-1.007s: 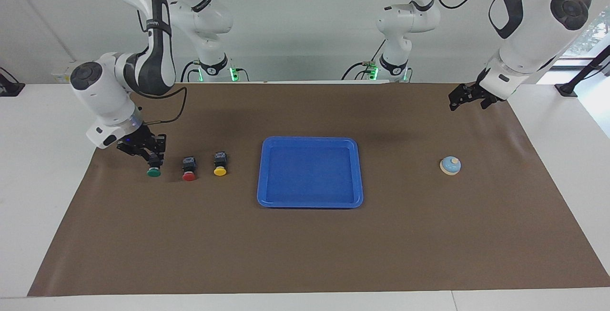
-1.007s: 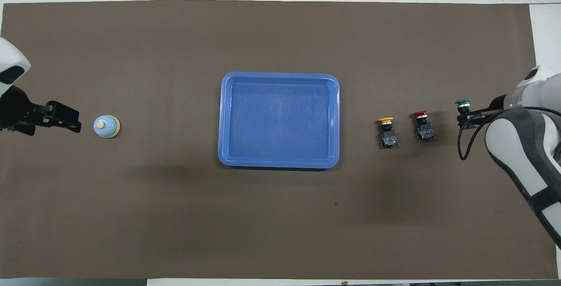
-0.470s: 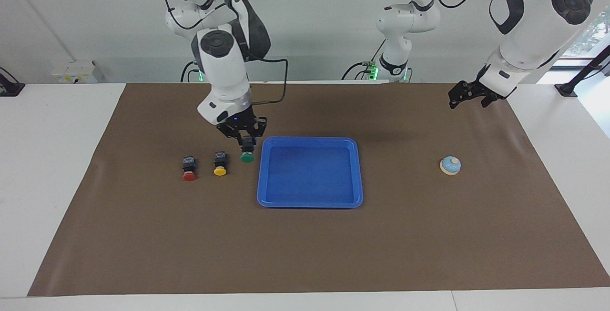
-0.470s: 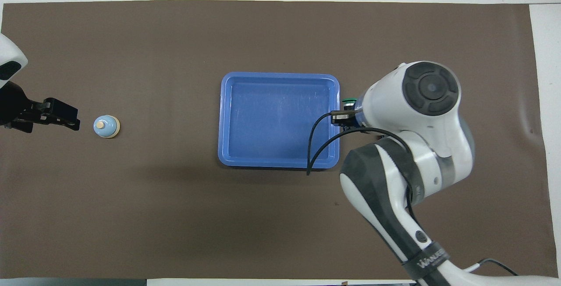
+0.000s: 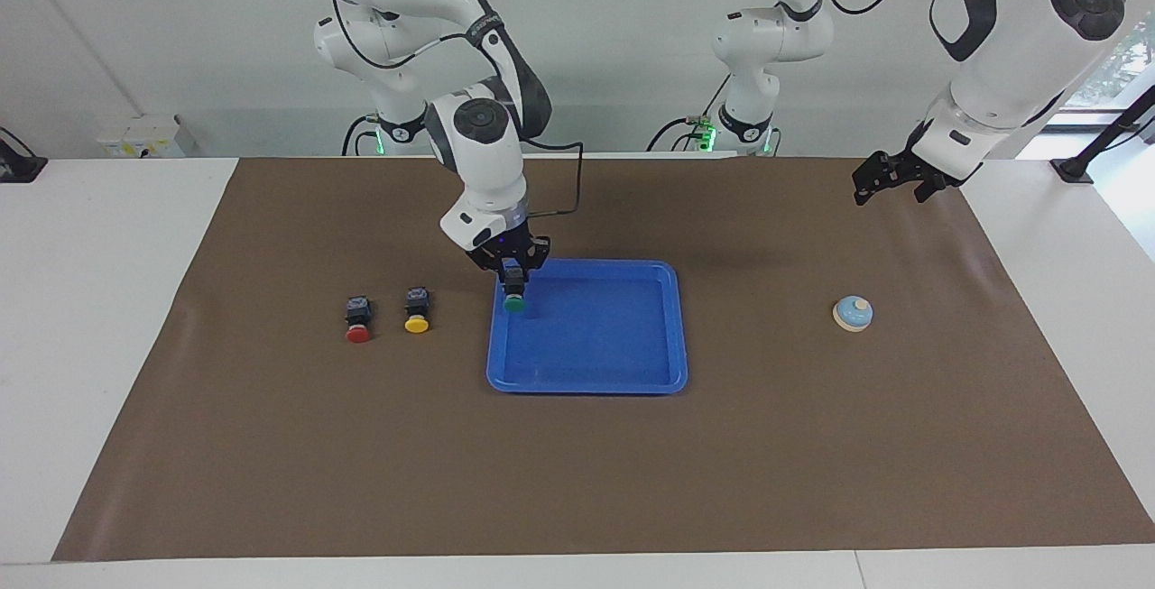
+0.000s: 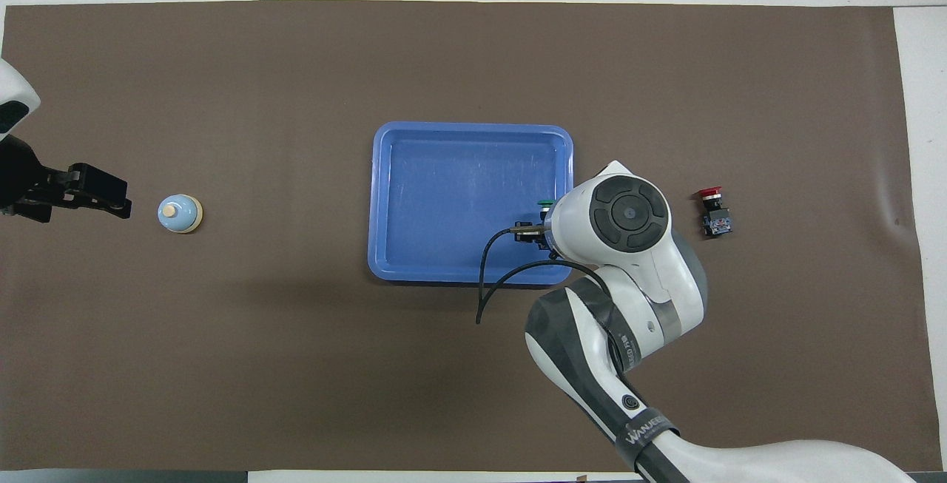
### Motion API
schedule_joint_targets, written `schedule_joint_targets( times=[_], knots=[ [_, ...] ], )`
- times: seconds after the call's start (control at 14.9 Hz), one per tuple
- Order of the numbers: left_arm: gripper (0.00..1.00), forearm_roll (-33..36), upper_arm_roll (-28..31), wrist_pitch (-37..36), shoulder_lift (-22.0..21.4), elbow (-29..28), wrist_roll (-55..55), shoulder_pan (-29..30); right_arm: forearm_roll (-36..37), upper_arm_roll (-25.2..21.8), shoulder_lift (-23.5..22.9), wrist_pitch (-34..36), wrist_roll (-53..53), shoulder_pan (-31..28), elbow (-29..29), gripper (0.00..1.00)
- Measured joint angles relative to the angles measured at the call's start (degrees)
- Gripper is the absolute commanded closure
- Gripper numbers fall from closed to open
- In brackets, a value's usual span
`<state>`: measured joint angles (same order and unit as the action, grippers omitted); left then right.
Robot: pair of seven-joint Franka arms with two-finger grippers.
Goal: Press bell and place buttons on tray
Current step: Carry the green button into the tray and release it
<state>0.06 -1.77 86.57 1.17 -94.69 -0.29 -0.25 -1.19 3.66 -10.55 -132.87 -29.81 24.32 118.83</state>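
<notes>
Three small push buttons with black boxy bodies and round caps are the load here, and the facing view shows them split. The green-capped push button point(image 5: 514, 299) is held level, cap toward the facing camera, in the right claw point(image 5: 512, 275), whose fingers pinch its black body, over the corner of the flat rectangular bright-blue plastic tray point(image 5: 672, 336) nearest the right arm's end and the robots. I cannot tell whether the cap already touches the tray floor. The red-capped push button point(image 5: 358, 321) and the yellow-capped push button point(image 5: 416, 311) lie side by side on the brown-covered bench point(image 5: 577, 481), toward the right arm's end from the tray, the yellow one nearer the tray. The small light-blue domed call bell with a cream rim point(image 5: 853, 314) sits toward the left arm's end, well apart from the tray. The left claw point(image 5: 889, 181) waits in the air over the bench near its corner; it is open.

From overhead, the right arm's wrist hides most of its claw and the yellow button; only a sliver of green cap point(image 6: 545, 203) shows over the tray point(image 6: 385, 194). The red button point(image 6: 712, 211) and the bell point(image 6: 180, 214) are plain, with the left claw point(image 6: 111, 199) just beside the bell.

These buttons look light, rigid and hard-shelled. The flat-sided black body seems the sound place to pinch; the rounded cap would likely slip.
</notes>
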Motion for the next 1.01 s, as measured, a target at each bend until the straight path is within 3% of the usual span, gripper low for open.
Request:
schedule_joint_targets(
  times=[0.27, 0.4, 0.47, 0.6, 0.81, 1.01],
  knots=[
    [0.00, 0.0, 0.0, 0.0, 0.0, 0.0, 0.0, 0.0, 0.0, 0.0, -2.8, -3.9, -0.1, 0.4, -0.2, 1.00],
    [0.00, 0.0, 0.0, 0.0, 0.0, 0.0, 0.0, 0.0, 0.0, 0.0, -4.2, -5.5, -0.1, 0.4, -0.2, 0.10],
    [0.00, 0.0, 0.0, 0.0, 0.0, 0.0, 0.0, 0.0, 0.0, -0.1, -4.7, -5.6, -0.1, 0.4, -0.3, 0.00],
    [0.00, 0.0, 0.0, 0.0, 0.0, 0.0, 0.0, 0.0, 0.0, -0.1, -4.8, -3.7, -0.1, 0.4, -1.6, 0.00],
    [0.00, 0.0, 0.0, 0.0, 0.0, 0.0, 0.0, 0.0, 0.2, -1.0, -3.9, 5.2, 0.7, -0.3, -6.9, 0.00],
    [0.00, 0.0, 0.0, 0.0, 0.0, 0.0, 0.0, 0.0, 0.2, -1.5, -0.9, 9.2, 8.6, -5.4, -8.7, 0.00]
  ],
)
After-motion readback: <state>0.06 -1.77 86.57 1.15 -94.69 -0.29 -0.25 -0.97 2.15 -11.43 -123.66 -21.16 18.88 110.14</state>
